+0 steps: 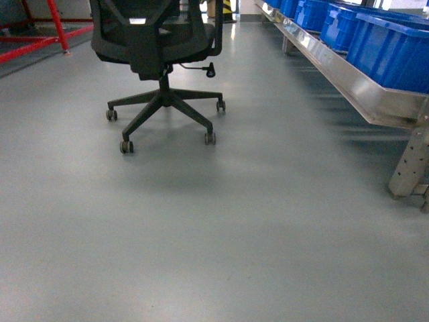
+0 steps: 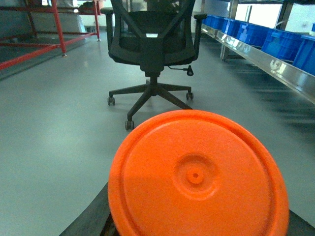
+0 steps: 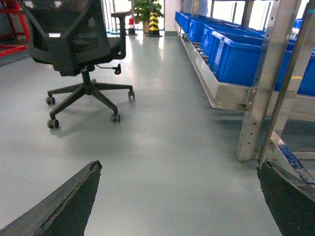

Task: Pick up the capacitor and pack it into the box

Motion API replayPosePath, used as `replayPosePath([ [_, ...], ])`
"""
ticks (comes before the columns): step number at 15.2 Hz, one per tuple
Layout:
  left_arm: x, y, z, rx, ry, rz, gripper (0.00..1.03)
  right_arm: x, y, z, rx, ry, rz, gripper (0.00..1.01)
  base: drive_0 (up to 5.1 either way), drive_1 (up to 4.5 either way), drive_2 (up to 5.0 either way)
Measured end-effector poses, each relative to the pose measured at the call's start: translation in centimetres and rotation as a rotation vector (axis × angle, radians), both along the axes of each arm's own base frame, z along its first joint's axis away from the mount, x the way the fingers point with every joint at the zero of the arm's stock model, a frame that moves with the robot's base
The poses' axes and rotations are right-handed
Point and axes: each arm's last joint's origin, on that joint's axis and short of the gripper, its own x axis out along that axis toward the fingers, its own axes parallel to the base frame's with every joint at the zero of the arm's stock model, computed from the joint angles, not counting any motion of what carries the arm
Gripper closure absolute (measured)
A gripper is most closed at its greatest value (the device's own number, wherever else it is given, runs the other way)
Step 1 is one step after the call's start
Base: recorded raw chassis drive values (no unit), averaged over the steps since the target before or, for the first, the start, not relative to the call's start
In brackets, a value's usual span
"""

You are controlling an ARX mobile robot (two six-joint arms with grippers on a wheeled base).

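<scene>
We are facing a wide grey floor (image 1: 201,228) where a steel rack (image 1: 348,80) is carrying blue bins (image 1: 389,47) beside a black office chair (image 1: 161,60), our left gripper (image 2: 197,216) clasping an orange disc (image 2: 197,177), our right gripper (image 3: 179,206) gaping empty, the box nowhere visible.

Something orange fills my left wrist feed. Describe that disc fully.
The orange disc is round, matte plastic by its look, with a raised rim ring and a small central boss with a dimple. It lies tilted face-up close under the camera, hiding the left end effector. Dark shapes show at its lower edge; what holds it is hidden. Its underside is unseen.
</scene>
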Motion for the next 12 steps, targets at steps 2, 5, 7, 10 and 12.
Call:
replayPosePath([
  [2, 0.0, 0.0, 0.0, 0.0, 0.0, 0.0, 0.59, 0.0, 0.0, 0.01, 0.0, -0.002, 0.0, 0.03, -5.1, 2.35, 2.4],
  [5, 0.0, 0.0, 0.03, 0.0, -0.003, 0.0, 0.59, 0.0, 0.0, 0.01, 0.0, -0.002, 0.0, 0.03, -5.0, 2.5, 2.5],
  [7, 0.0, 0.0, 0.03, 0.0, -0.003, 0.002, 0.59, 0.0, 0.0, 0.05, 0.0, -0.005, 0.0, 0.03, -5.0, 2.41, 2.4],
  [10, 0.0, 0.0, 0.01, 0.0, -0.001, 0.0, 0.59, 0.0, 0.0, 0.01, 0.0, -0.001, 0.0, 0.03, -5.0, 2.46, 2.5],
  [12, 0.0, 0.0, 0.03, 0.0, -0.003, 0.001, 0.59, 0.0, 0.0, 0.04, 0.0, -0.005, 0.0, 0.03, -5.0, 2.49, 2.5],
])
